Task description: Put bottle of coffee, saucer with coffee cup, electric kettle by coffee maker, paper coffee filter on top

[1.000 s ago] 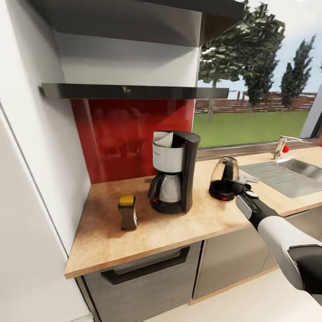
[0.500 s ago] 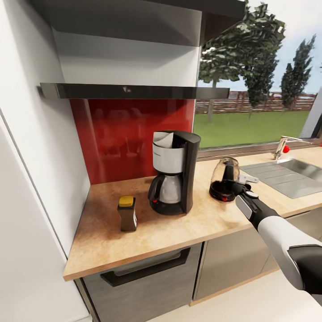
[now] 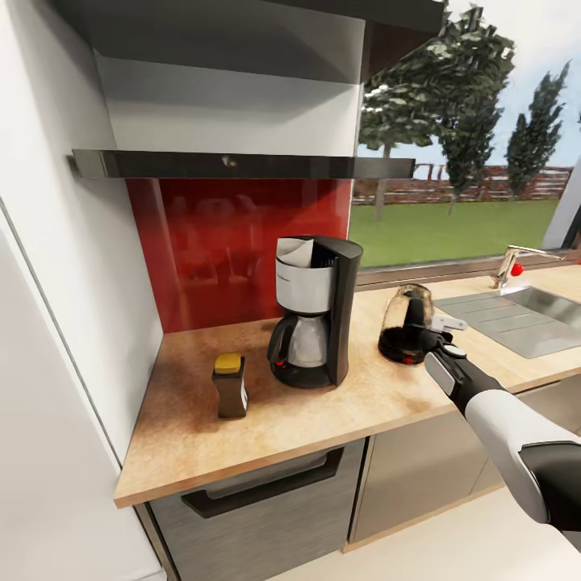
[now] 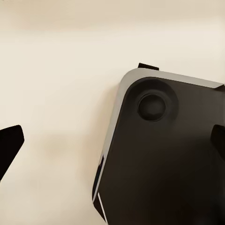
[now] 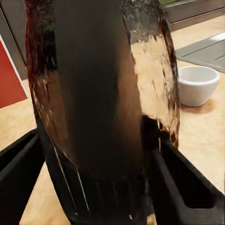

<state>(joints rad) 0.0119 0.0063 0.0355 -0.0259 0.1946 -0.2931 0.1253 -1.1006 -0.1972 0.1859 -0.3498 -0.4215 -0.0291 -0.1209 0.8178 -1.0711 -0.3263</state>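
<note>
The coffee maker (image 3: 315,311) stood upright on the kitchen countertop (image 3: 194,420), set back toward the red wall panel (image 3: 226,242). The bottle of coffee (image 3: 230,385) stood on the worktop to the coffee maker's left, apart from it, with bare wood between the jar and the counter's front edge. The electric kettle (image 3: 406,323) sat to the coffee maker's right with a clear gap of worktop between them.

The right gripper (image 3: 432,337) was at the kettle's handle side; in the right wrist view its two dark fingers (image 5: 180,180) lay close along either side of the kettle (image 5: 103,98), closed around its handle and base. A white cup (image 5: 198,84) stood on the counter beyond the kettle, farther from the coffee maker, near the sink (image 3: 532,311).

The left gripper (image 4: 112,145) hung spread wide and held nothing, above pale floor (image 4: 56,93) and a dark rounded corner of the robot's base (image 4: 164,154).

The kitchen shelf (image 3: 242,164) ran along the wall above the coffee maker.
</note>
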